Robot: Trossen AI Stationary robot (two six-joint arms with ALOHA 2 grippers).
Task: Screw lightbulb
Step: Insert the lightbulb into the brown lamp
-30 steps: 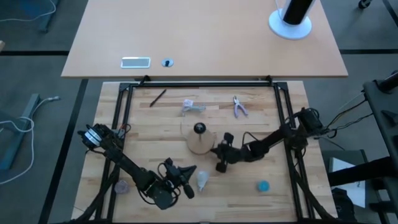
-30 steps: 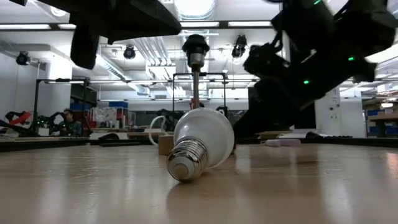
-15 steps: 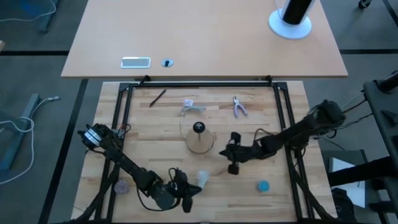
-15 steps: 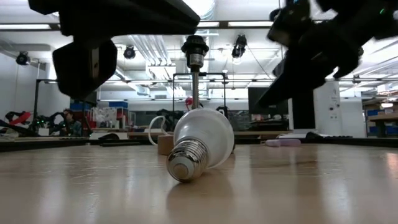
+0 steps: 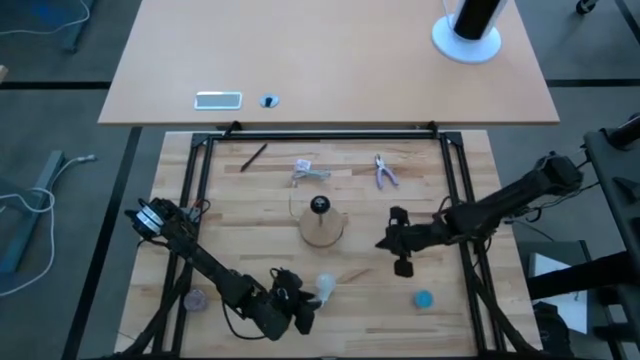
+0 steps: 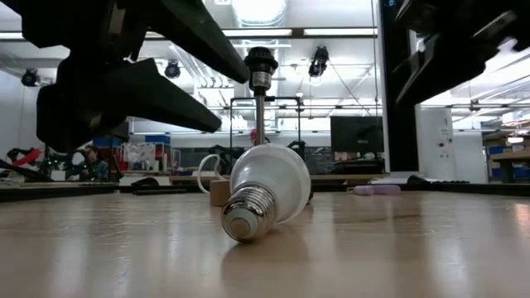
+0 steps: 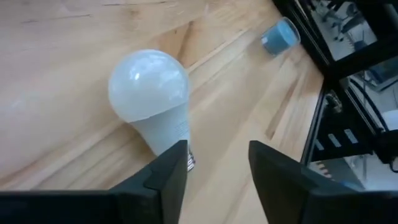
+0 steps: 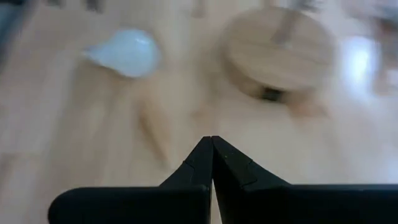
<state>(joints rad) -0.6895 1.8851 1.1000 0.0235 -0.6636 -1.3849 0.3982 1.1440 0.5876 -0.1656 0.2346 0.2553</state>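
White lightbulb (image 5: 325, 288) unmoved; left pincer (image 5: 303, 312) open, closer; right pincer (image 5: 403, 262) closed, retreated.

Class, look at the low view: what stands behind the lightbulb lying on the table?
Behind the lightbulb rises a black socket on a thin metal stem. The bulb covers the stem's foot and most of the wooden base, which shows in the high view.

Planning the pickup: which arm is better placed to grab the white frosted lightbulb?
Left: its open pincer sits right at the white frosted lightbulb lying on the table; the right pincer is shut and farther off.
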